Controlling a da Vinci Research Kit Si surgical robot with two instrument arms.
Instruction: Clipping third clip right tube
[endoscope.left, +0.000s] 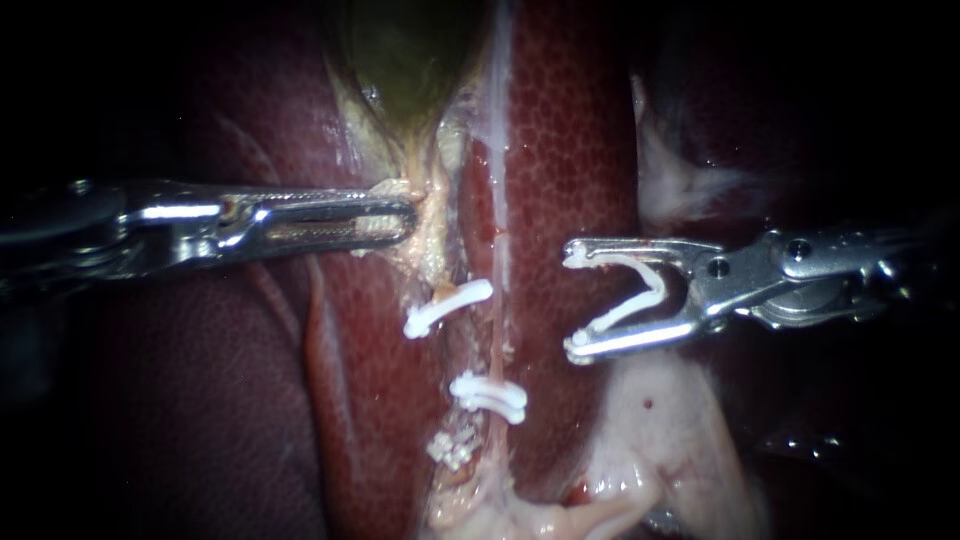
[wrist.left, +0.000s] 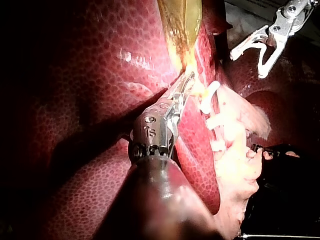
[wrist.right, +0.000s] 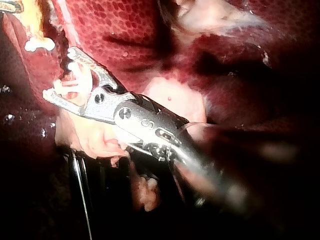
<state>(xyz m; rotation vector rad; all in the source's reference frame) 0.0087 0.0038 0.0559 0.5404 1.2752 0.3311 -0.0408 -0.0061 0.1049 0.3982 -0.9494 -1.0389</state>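
Surroundings: the lit field is all tissue, and its edges fall into darkness on both sides.
Surface: the dark red, finely mottled liver (endoscope.left: 570, 150) fills the view, with the green-brown gallbladder (endoscope.left: 400, 50) tapering down to a neck at the top.
Instruments: two, one from each side.
Left instrument (endoscope.left: 405, 215): its long slotted jaws lie together, clamped on the pale tissue (endoscope.left: 428, 225) just under the gallbladder's neck. The left wrist view shows the tip buried in that yellowish tissue.
Right instrument (endoscope.left: 575, 300): its jaws stand wide apart with a V-shaped loaded clip (endoscope.left: 625, 312) seated between them, one leg lying along each jaw.
Right tube (endoscope.left: 497, 330): a thin pale-pink strand running straight down the middle of the field. The loaded clip's open mouth faces it from the right, near but apart.
Clips: four white ones counted, the loaded one and three closed on the tissue.
Upper clip (endoscope.left: 447, 308): it lies slanted, just left of the right tube, its raised end close to the strand.
Lower clips (endoscope.left: 490, 396): two sit side by side across the right tube, further down.
Speckled piece (endoscope.left: 452, 447): small and whitish, below and left of the lower clips. It cannot be told whether it is a clip.
Nearby: a mass of pale pink tissue (endoscope.left: 660, 430) spreads under the right instrument.
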